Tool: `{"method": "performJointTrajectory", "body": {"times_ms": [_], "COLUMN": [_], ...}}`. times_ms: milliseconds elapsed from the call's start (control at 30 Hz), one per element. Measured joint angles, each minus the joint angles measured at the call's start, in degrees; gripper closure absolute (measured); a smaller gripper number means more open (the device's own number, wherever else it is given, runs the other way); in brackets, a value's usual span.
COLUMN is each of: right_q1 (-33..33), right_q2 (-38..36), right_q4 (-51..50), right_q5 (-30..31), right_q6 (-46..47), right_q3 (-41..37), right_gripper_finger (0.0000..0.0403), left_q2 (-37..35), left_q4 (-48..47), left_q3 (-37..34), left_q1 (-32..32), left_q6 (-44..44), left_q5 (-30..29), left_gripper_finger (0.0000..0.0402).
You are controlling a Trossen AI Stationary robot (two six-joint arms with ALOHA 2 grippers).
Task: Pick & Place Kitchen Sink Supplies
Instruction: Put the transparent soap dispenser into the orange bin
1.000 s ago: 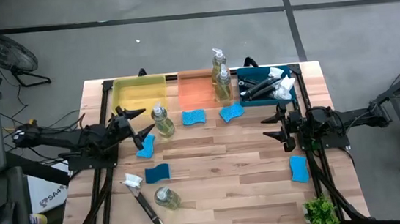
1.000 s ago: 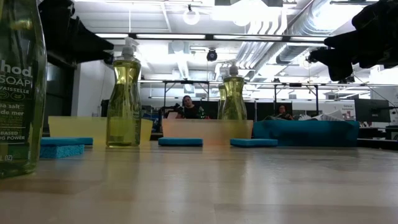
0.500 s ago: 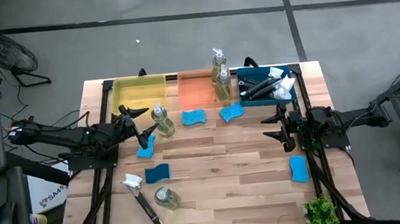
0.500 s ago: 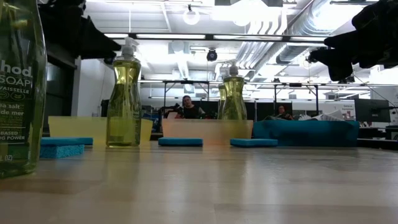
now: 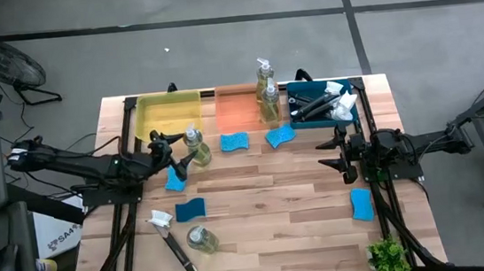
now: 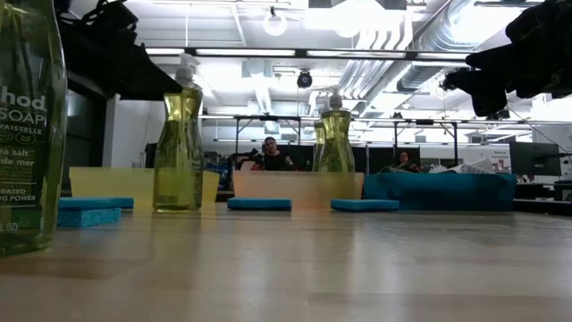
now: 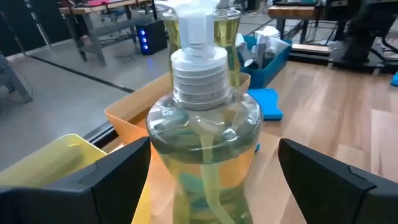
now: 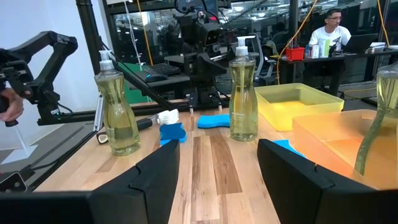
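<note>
Left end effector [image 5: 176, 160] at the clear plastic pump bottle of yellowish soap [image 5: 195, 146], dark fingers spread wide on either side of the bottle body, no contact visible in the left wrist view. Bottle upright on the light wooden plank bench [image 5: 267, 213], long axis vertical, white ribbed collar and pump head on top, just in front of the yellow translucent plastic tray [image 5: 169, 112]. In the low view bottle [image 6: 178, 143] with the dark arm looming behind its top.

Second clear soap bottle [image 5: 201, 239] standing near the front-left of the bench, beside a dark-handled dish brush with white head [image 5: 171, 242] lying flat, long axis running diagonally, head toward the left-back, handle toward the front edge. Two more upright soap bottles [image 5: 266, 90] at the right edge of the orange translucent tray [image 5: 237, 105]. Blue tray [image 5: 324, 114] at back right, holding more dark-handled brushes with white heads.

Small blue wavy-edged foam sponges flat on the wood: one [image 5: 235, 141] in front of the orange tray, one [image 5: 280, 135] just right of it, one [image 5: 173, 178] under the left end effector, one darker [image 5: 190, 210] further forward, one [image 5: 362, 204] near the right edge.

Right end effector [image 5: 333, 154] hovering at bench right, well apart from any supplies, fingers partly spread, gripping nothing. Small green leafy plant [image 5: 388, 256] at front-right corner.
</note>
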Motion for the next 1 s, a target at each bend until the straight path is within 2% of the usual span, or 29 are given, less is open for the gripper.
{"method": "performJointTrajectory", "body": {"times_ms": [667,1000], "right_q1": [0.0,0.0], "right_q2": [0.0,0.0], "right_q4": [0.0,0.0], "right_q5": [0.0,0.0], "right_q6": [0.0,0.0], "right_q3": [0.0,0.0], "right_gripper_finger": [0.0192,0.0192], "left_q2": [15.5,17.6], "left_q4": [19.7,23.6], "left_q3": [0.0,0.9], "left_q1": [0.0,0.0], "left_q6": [-1.1,0.2], "left_q5": [-7.4,-6.4], "left_gripper_finger": [0.0046,0.0046]}}
